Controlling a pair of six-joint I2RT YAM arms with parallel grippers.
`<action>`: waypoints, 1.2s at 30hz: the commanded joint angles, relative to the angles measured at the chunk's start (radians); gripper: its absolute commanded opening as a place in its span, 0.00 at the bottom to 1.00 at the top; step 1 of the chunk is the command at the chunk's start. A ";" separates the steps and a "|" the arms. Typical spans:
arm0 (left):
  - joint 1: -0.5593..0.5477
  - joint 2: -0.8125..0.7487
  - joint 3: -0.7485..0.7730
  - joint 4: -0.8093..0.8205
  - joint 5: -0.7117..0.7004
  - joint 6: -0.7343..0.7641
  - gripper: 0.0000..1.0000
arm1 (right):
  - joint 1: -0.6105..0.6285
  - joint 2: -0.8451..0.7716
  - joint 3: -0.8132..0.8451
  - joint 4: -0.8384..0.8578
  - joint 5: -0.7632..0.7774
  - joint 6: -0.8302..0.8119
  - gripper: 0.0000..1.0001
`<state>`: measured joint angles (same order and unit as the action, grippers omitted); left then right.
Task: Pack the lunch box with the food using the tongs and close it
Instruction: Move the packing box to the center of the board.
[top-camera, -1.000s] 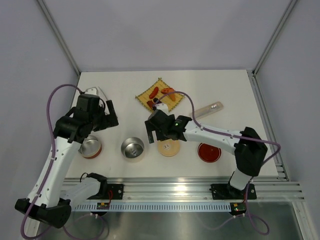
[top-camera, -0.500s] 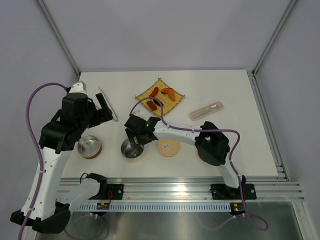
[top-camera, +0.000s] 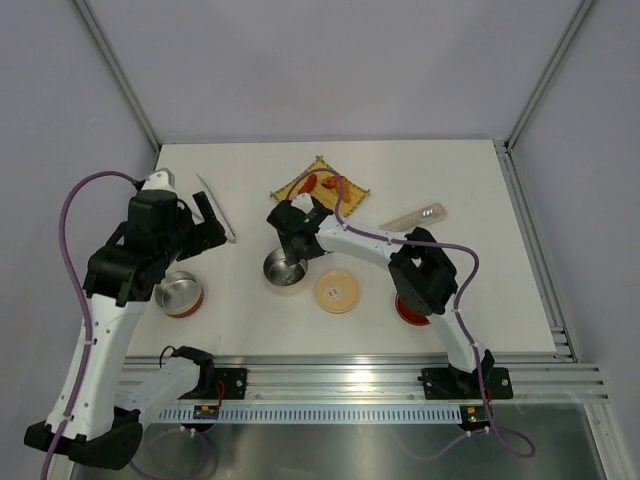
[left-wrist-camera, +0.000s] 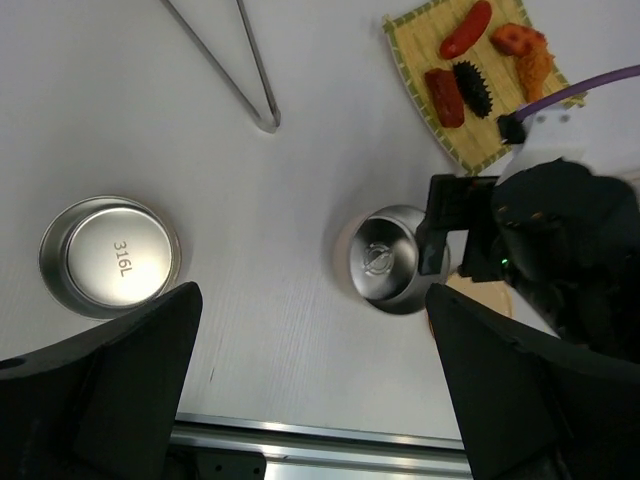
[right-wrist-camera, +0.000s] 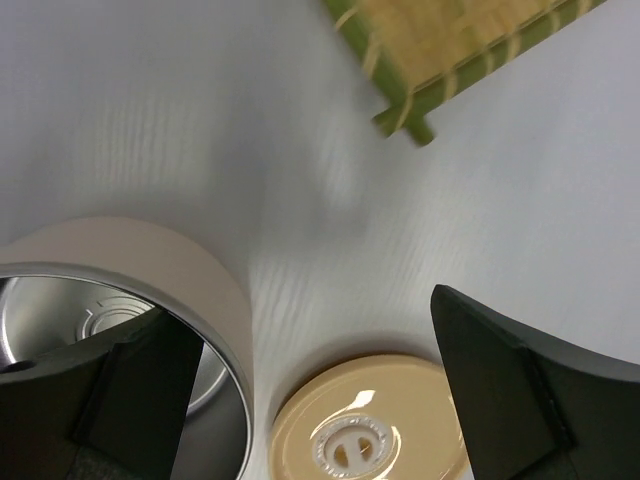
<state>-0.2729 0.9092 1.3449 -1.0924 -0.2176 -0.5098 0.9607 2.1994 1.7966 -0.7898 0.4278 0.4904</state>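
Lunch box (right-wrist-camera: 130, 275), round shiny steel, is cropped at 7 o'clock; left gripper (left-wrist-camera: 315, 350) and right gripper (right-wrist-camera: 315, 320) are spread wide, nothing gripped.

We see the steel lunch box (top-camera: 285, 270) open and upright, cream lid (top-camera: 338, 291) flat beside it, food (left-wrist-camera: 445, 97) on the mat (left-wrist-camera: 412, 45), tongs (top-camera: 217, 207) lying apart.
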 joint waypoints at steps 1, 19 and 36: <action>0.030 0.065 -0.058 0.002 0.043 -0.007 0.99 | -0.043 0.028 0.082 -0.019 0.063 -0.021 0.99; 0.228 0.138 -0.424 0.101 -0.026 -0.070 0.99 | -0.108 -0.354 -0.179 0.144 -0.086 0.043 0.99; 0.271 0.522 -0.408 0.489 0.342 -0.012 0.99 | -0.109 -0.711 -0.491 0.047 0.034 0.119 0.99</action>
<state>-0.0055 1.4536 0.8993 -0.7136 -0.0132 -0.5388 0.8528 1.5890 1.3220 -0.7158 0.3988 0.5735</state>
